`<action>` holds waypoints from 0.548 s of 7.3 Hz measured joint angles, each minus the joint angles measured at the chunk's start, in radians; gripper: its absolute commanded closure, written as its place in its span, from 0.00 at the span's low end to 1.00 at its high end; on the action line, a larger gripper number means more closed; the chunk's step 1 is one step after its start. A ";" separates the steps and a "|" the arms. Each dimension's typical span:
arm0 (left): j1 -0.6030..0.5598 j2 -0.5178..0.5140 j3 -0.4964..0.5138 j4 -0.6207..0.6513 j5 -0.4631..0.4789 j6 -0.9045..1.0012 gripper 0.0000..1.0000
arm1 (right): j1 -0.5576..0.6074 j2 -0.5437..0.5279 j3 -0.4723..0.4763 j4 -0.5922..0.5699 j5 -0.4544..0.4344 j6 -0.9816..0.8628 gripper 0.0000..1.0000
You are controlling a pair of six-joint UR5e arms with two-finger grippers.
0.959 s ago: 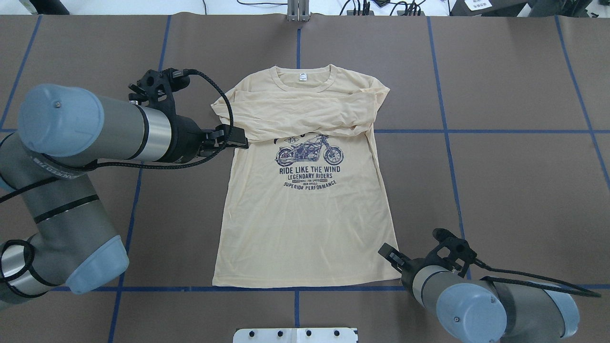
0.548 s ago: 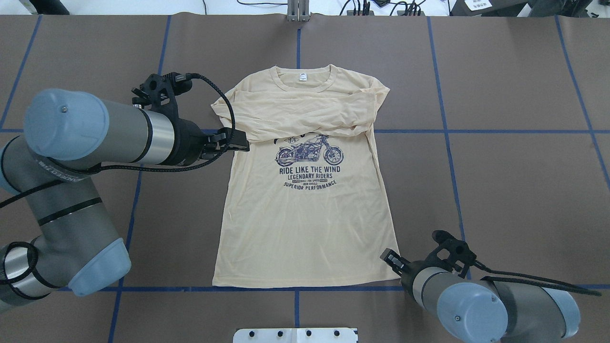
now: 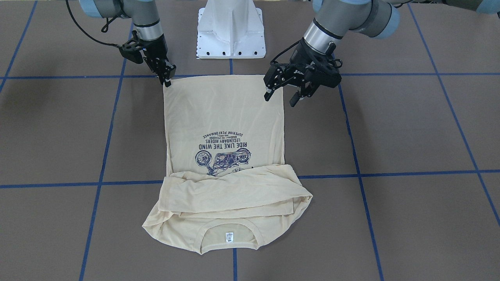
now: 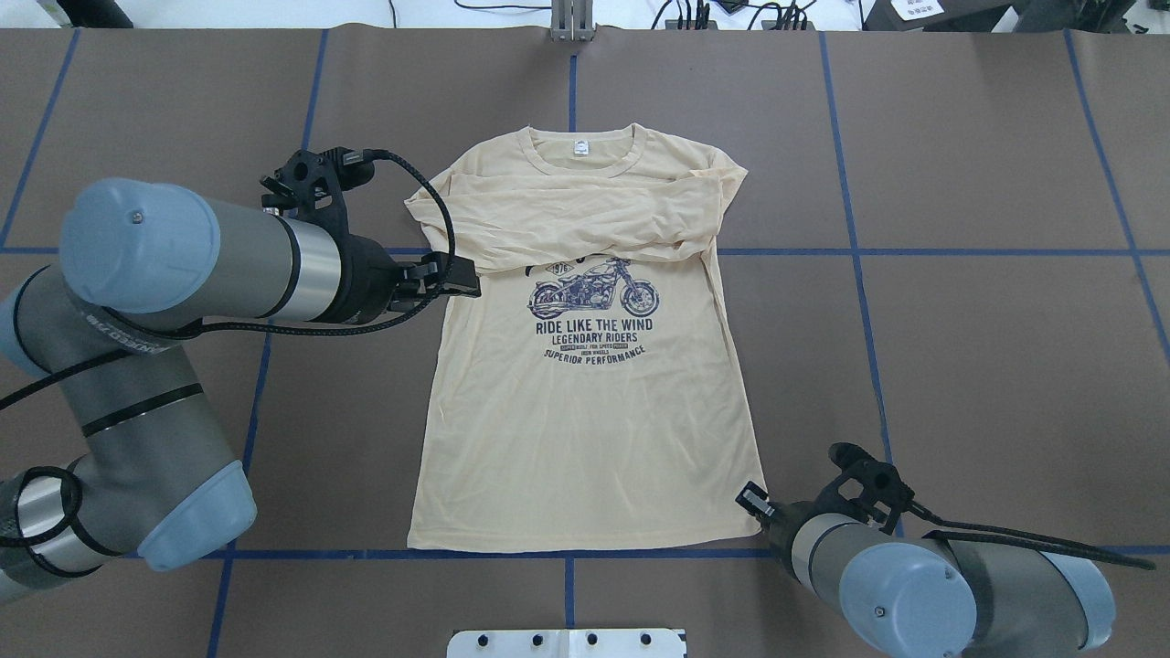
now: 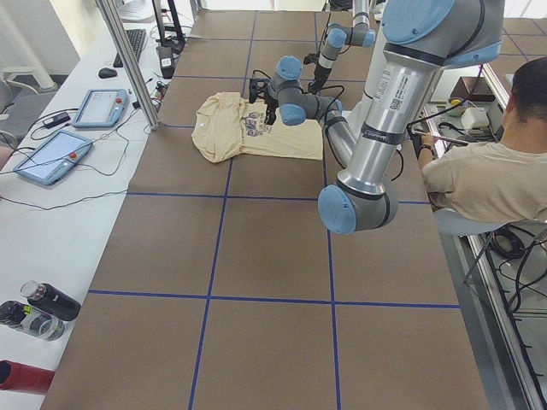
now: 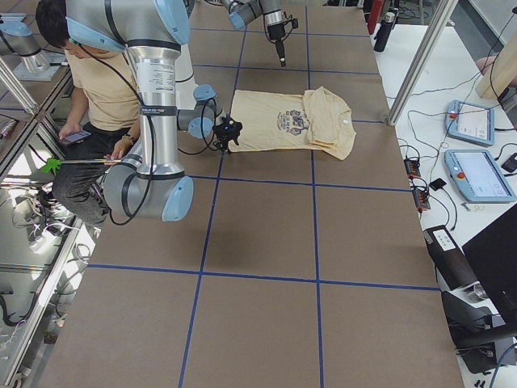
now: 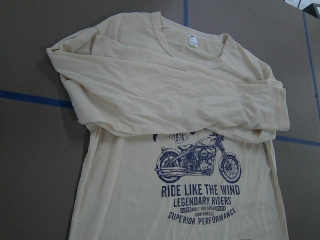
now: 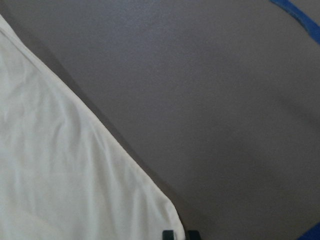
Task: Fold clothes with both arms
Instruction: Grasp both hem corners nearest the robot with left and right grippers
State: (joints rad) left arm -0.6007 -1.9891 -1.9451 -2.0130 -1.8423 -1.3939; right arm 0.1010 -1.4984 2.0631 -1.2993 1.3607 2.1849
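Judging from the T-shirt (image 4: pixel 585 429), sleeves are folded in, body not yet. On the left arm (image 4: pixel 228 260) the jaws gape empty; on the right arm (image 4: pixel 914 585) they sit at a hem corner, and I cannot tell their grip.

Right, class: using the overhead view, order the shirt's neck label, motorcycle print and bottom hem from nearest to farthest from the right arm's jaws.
1. Bottom hem, at the near end, its right corner beside the jaws.
2. Motorcycle print, mid-chest.
3. Neck label, at the far end.
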 measured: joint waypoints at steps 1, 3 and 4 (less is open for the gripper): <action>0.008 0.000 0.004 -0.002 0.000 0.000 0.15 | 0.000 -0.003 0.009 0.000 0.006 0.003 1.00; 0.017 -0.002 0.006 -0.001 0.006 -0.037 0.11 | 0.003 -0.016 0.036 -0.001 0.019 0.004 1.00; 0.043 0.006 0.000 0.003 0.021 -0.100 0.00 | 0.005 -0.044 0.072 -0.001 0.037 0.004 1.00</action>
State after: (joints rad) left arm -0.5577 -1.9826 -1.9454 -2.0102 -1.8214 -1.4940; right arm 0.1064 -1.5422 2.1347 -1.3006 1.3976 2.1886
